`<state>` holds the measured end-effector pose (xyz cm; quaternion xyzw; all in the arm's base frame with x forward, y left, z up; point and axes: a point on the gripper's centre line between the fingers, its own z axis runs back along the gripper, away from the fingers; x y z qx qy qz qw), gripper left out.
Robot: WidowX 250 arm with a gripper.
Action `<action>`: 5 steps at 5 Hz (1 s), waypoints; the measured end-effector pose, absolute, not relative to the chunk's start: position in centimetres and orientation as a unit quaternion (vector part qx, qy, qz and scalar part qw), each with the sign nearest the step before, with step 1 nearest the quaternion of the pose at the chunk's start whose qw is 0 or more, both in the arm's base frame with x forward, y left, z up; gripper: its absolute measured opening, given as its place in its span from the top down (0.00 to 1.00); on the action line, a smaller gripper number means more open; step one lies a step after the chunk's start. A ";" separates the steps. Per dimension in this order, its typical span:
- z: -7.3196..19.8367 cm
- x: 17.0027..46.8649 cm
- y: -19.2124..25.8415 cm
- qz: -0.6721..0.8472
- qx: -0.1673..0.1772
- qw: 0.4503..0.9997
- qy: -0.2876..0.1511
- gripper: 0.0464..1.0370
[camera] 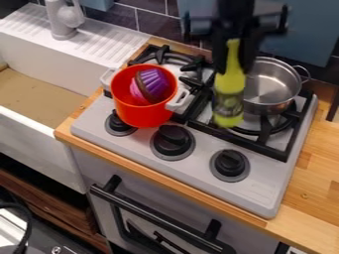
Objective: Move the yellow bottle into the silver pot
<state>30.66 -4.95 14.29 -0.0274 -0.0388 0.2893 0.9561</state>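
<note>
The black gripper (233,52) hangs at the top right of centre, shut on the neck of the yellow bottle (229,84). The bottle is upright with its base down, held in front of the stove's right side. Just right of it, the silver pot (279,83) stands on the right rear burner, and the bottle overlaps the pot's left edge in the view. The part of the pot's inside that shows holds nothing.
A red pot (142,115) with a purple and brown cupcake-like toy (153,85) stands on the left burner. Three black knobs (173,141) line the stove front. A white sink (39,126) and grey faucet (63,22) are at left, a tiled wall behind.
</note>
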 end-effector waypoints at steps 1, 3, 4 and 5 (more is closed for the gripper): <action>15.5 31.9 -5.5 0.290 -0.051 0.955 -0.026 0.75; 16.3 33.8 -6.3 0.316 -0.065 0.946 -0.029 0.75; 15.3 34.8 -6.5 0.328 -0.058 0.942 -0.047 0.75; 14.8 35.9 -6.5 0.335 -0.052 0.939 -0.057 0.75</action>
